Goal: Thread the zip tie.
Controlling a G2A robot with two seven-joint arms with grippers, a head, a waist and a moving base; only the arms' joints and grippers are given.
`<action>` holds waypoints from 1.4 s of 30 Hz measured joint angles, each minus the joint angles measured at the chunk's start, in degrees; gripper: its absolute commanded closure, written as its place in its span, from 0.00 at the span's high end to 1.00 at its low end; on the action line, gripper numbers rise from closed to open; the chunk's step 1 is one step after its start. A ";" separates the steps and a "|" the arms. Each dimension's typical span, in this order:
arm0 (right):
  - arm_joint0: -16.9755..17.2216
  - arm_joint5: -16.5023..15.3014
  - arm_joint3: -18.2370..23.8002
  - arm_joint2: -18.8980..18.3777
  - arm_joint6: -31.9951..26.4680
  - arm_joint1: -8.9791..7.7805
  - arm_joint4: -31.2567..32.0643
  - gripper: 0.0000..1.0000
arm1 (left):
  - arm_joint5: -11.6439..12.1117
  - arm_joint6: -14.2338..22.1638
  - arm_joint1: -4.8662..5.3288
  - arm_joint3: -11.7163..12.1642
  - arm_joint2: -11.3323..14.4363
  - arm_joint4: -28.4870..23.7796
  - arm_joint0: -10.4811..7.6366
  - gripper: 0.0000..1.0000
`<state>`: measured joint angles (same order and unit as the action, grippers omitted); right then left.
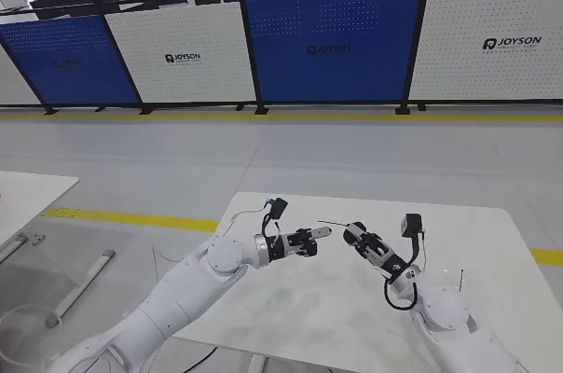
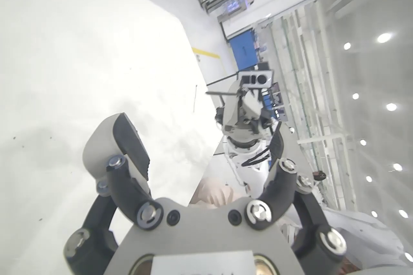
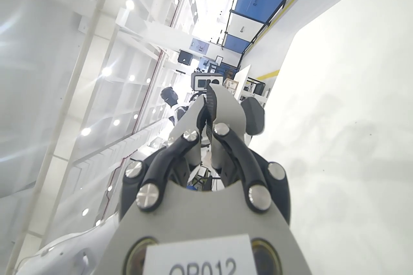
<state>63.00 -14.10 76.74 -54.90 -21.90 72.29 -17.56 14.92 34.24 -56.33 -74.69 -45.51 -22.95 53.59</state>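
The right gripper [image 3: 208, 99] pinches the zip tie [image 1: 330, 224], presenting its tail. The left gripper [image 2: 200, 128] faces it, spread to receive

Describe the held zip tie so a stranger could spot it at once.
Find the white table, then the shut right end effector above its middle. The zip tie juts from it toward the open left end effector: a thin dark strip held in the air, unlike the loose strip lying on the table.

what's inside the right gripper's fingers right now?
A thin black zip tie sticks out of the right gripper, fingers shut, toward the open left gripper. The clamped part is hidden by the fingers.
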 measured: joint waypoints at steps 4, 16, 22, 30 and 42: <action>0.02 0.00 0.03 -0.02 0.04 -0.01 0.02 0.00 | 0.09 -0.41 0.01 0.00 -0.05 -0.52 0.02 1.00; 0.02 -0.01 0.03 -0.02 0.04 -0.01 0.03 0.00 | -0.12 -5.02 -1.13 -0.80 -0.38 -2.93 0.11 1.00; 0.02 -0.01 0.03 -0.02 0.04 -0.01 0.03 0.00 | -0.11 -5.18 -1.13 -1.00 -0.29 -2.49 0.22 1.00; 0.02 -0.01 0.03 -0.02 0.04 -0.01 0.03 0.00 | 0.17 -4.59 -1.88 -1.71 -0.46 -4.06 0.73 0.73; 0.02 -0.01 0.03 -0.02 0.04 -0.01 0.03 0.00 | -1.95 -3.91 -3.48 1.27 -0.07 -6.32 -0.94 0.16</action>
<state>63.02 -14.11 76.77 -54.92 -21.86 72.28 -17.53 12.97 30.34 -59.81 -73.41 -45.59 -29.27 52.65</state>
